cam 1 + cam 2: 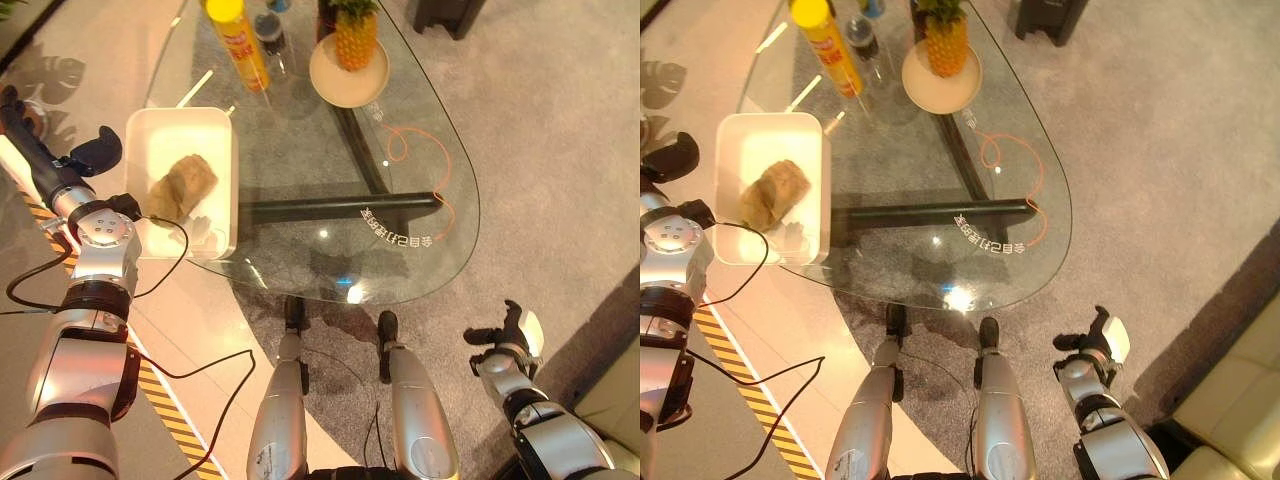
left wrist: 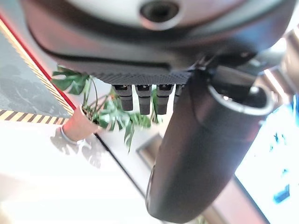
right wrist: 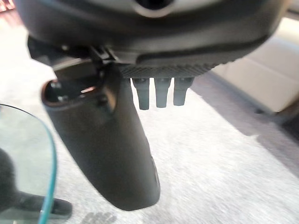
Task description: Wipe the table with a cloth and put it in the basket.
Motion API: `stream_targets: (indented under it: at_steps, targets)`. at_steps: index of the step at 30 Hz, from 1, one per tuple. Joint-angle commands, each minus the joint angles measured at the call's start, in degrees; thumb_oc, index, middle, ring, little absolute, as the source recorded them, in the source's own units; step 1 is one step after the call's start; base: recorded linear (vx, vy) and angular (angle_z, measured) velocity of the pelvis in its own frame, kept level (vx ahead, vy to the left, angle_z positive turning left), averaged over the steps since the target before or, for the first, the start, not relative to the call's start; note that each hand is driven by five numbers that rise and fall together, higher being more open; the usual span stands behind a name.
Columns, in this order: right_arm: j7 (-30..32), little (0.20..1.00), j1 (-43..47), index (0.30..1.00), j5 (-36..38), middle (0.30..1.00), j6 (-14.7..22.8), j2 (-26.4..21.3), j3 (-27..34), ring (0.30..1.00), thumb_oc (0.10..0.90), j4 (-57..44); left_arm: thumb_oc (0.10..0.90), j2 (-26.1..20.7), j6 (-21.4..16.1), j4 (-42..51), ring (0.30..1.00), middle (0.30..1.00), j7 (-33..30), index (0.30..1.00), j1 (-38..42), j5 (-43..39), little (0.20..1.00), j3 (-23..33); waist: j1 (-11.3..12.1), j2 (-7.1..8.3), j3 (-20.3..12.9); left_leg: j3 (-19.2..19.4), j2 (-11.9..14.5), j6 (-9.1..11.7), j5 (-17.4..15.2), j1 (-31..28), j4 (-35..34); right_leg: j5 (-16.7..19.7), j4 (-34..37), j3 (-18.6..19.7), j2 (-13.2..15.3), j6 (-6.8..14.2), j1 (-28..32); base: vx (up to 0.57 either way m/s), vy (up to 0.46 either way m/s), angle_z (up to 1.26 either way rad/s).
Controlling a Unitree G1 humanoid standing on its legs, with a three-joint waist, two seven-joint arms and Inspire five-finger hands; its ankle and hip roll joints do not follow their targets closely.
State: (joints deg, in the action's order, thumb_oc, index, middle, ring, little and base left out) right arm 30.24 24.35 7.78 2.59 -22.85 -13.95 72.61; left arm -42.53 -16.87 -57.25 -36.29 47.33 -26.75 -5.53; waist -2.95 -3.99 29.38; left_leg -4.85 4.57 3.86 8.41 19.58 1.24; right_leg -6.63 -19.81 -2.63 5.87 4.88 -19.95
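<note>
My left robot hand [image 1: 40, 150] hangs empty, fingers straight, just left of the white basket [image 1: 140, 130]; the right robot hand [image 1: 510, 345] idles empty, fingers relaxed, near right. The tan cloth [image 1: 183, 186] already lies in the basket on the glass counter [image 1: 300, 170]. I'd withdraw slowly, clear of the rim. Far: spray can [image 1: 238, 42], pineapple [image 1: 354, 35]; grey carpet [image 1: 540, 150] below.

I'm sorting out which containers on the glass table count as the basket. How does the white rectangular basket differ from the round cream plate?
The white rectangular basket is deep-walled and sits at the table's left edge, holding a crumpled brown cloth. The round cream plate is shallow, sits at the far side, and carries a pineapple. Both rest on the glass table.
</note>
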Motion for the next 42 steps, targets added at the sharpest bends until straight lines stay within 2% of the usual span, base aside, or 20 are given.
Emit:
stream_targets:
  at_steps: [1, 5, 10, 14, 17, 18, 19, 21, 25, 28, 35, 42]
  targets:
    - [-5.07, 0.9, -6.82, 0.9, -1.87, 0.9, 2.06, -2.27, 0.16, 0.9, 0.8, 1.85, 0.8, -0.81, -6.28, 0.61, 0.9, 0.9, 4.79, 0.9, -4.88, -1.15, 0.9, 4.33, 0.77, 1.24, -10.78, 5.73, -5.43, -0.93, -5.77, -7.15, -2.7, 6.87, 14.45, 0.47, -0.94, 0.69, 4.59, 0.16, 0.018, 0.04]
    - [-11.12, 0.9, -11.25, 0.9, -3.6, 0.9, 1.22, -1.88, 1.12, 0.9, 0.8, 2.02, 0.8, 3.91, -5.61, 1.42, 0.9, 0.9, 10.45, 0.9, -14.47, -1.94, 0.9, 7.88, 0.73, 1.33, -14.42, 5.87, -5.06, -0.6, -6.18, -12.4, -4.7, 6.5, 17.25, -0.03, -0.91, 0.44, 10.93, 0.17, 0.017, 0.06]
    - [-17.41, 0.9, -14.9, 0.9, -7.28, 0.9, -0.52, -0.64, 1.77, 0.9, 0.8, 3.66, 0.8, 10.04, -1.64, -2.02, 0.9, 0.9, 16.14, 0.9, -23.79, 2.67, 0.9, 7.24, 1.31, 2.02, -18.33, 6.08, -4.49, -0.61, -6.59, -16.68, -6.18, 7.01, 20.05, -1.29, -0.66, 0.93, 16.24, 0.12, -0.014, 0.15]
    - [-19.51, 0.9, -16.24, 0.9, -9.57, 0.9, -2.12, 0.06, 1.79, 0.9, 0.8, 5.17, 0.8, 13.47, 0.59, -7.37, 0.9, 0.9, 19.62, 0.9, -28.69, 6.06, 0.9, 5.48, 1.67, 2.32, -20.78, 6.48, -4.09, -0.54, -7.14, -18.71, -6.24, 7.34, 21.49, -1.91, -0.61, 1.08, 18.93, 0.1, -0.008, 0.02]
    - [-21.35, 0.9, -17.01, 0.9, -13.3, 0.9, -3.86, 0.8, 2.11, 0.9, 0.8, 6.28, 0.8, 16.98, 4.66, -13.12, 0.9, 0.9, 24.14, 0.9, -33.07, 9.31, 0.9, 5.13, 2.1, 2.34, -22.73, 7.01, -3.73, -0.45, -7.71, -20.44, -6.24, 7.52, 22.53, -2.76, -0.45, 1.17, 21.35, 0.09, 0.002, -0.08]
    - [-21.53, 0.9, -17.02, 0.9, -13.65, 0.9, -4.04, 0.88, 2.18, 0.9, 0.8, 6.36, 0.8, 17.37, 4.71, -13.59, 0.9, 0.9, 24.31, 0.9, -33.65, 9.33, 0.9, 4.99, 2.17, 2.32, -22.83, 6.98, -3.71, -0.44, -7.77, -20.7, -6.24, 7.5, 22.62, -2.85, -0.44, 1.17, 21.72, 0.06, 0.001, -0.05]
    - [-22.25, 0.9, -16.88, 0.9, -14.36, 0.9, -4.55, 1.36, 2.29, 0.9, 0.8, 6.78, 0.8, 18.75, 7.76, -15.74, 0.9, 0.9, 26.6, 0.9, -35.58, 9.96, 0.9, 4.79, 2.5, 2.26, -23.33, 7.0, -3.62, -0.41, -8.02, -21.46, -6.24, 7.39, 22.88, -3.12, -0.32, 1.17, 22.77, 0.07, -0.005, 0.0]
    - [-23.08, 0.9, -16.55, 0.9, -15.45, 0.9, -5.13, 2.27, 2.49, 0.9, 0.8, 6.77, 0.8, 20.46, 10.78, -18.67, 0.9, 0.9, 30.0, 0.9, -38.46, 14.57, 0.9, 4.53, 2.97, 2.41, -23.93, 6.92, -3.61, -0.45, -8.31, -22.44, -6.24, 7.37, 23.43, -3.54, -0.17, 1.15, 24.1, 0.07, -0.006, 0.0]
    - [-24.32, 0.9, -16.06, 0.9, -17.44, 0.9, -5.47, 3.35, 2.01, 0.9, 0.8, 6.77, 0.8, 22.38, 16.76, -20.64, 0.9, 0.9, 34.63, 0.9, -40.75, 19.65, 0.9, 2.58, 3.11, 2.47, -24.36, 7.5, -3.37, -0.5, -8.74, -23.55, -6.24, 7.4, 23.94, -3.75, -0.02, 1.12, 25.24, 0.03, 0.007, -0.01]
    - [-24.94, 0.9, -15.87, 0.9, -18.45, 0.9, -5.78, 3.86, 1.56, 0.9, 0.8, 7.1, 0.8, 23.2, 17.44, -21.09, 0.9, 0.9, 36.71, 0.9, -41.33, 23.76, 0.9, -0.02, 3.03, 2.4, -24.63, 7.82, -3.31, -0.6, -9.04, -24.15, -6.24, 7.33, 24.11, -3.89, 0.06, 1.07, 25.81, 0.02, 0.013, -0.02]
    - [-26.36, 0.9, -15.67, 0.9, -20.33, 0.9, -7.19, 4.9, 0.08, 0.9, 0.8, 8.37, 0.8, 24.76, 20.13, -21.0, 0.9, 0.9, 38.87, 0.9, -41.21, 25.18, 0.9, -3.24, 3.1, 2.58, -25.04, 8.05, -3.03, -0.76, -9.38, -25.01, -6.24, 7.29, 24.37, -4.19, 0.32, 1.11, 26.54, 0.0, 0.0, 0.0]
    - [-27.17, 0.9, -15.41, 0.9, -20.71, 0.9, -7.59, 5.06, -1.06, 0.9, 0.8, 8.8, 0.8, 25.18, 20.49, -20.85, 0.9, 0.9, 38.51, 0.9, -40.67, 25.94, 0.9, -4.53, 2.93, 2.89, -25.24, 7.54, -2.88, -0.96, -9.68, -25.65, -6.24, 7.14, 24.42, -3.03, -0.2, 0.9, 26.83, 0.01, -0.002, -0.01]
